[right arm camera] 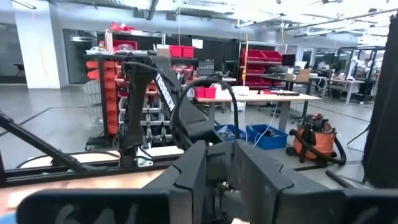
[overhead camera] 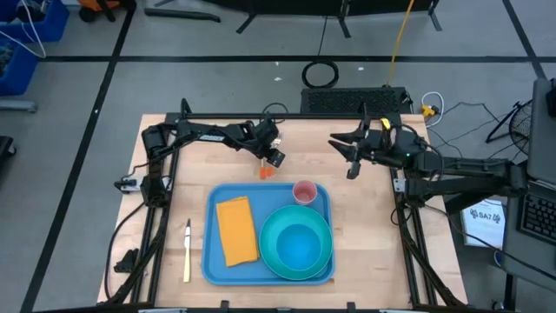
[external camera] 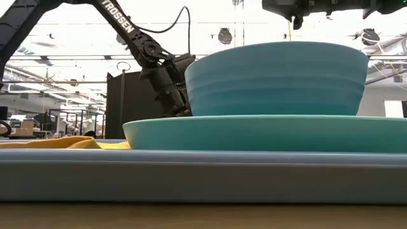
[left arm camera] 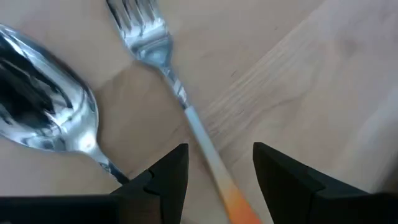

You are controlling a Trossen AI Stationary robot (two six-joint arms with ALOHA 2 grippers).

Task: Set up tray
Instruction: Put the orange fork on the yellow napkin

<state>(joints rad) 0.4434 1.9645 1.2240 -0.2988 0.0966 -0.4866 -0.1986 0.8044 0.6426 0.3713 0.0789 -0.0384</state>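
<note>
While your left gripper (left arm camera: 214, 177) is hanging released astride the fork (left arm camera: 177, 99), the spoon (left arm camera: 50, 106) just beside it is risking a knock.

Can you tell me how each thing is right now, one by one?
tray: flat on table, loaded.
plate: on tray, under bowl.
bowl: upright, looks empty.
pink cup: upright on tray.
yellow napkin: flat on tray.
fork: lying on table.
left gripper: open, astride fork handle.
right gripper: raised, fingers slightly apart.

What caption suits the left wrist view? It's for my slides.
Left gripper, fingers open, straddles an orange-handled fork lying beside a spoon on the wooden table.
</note>
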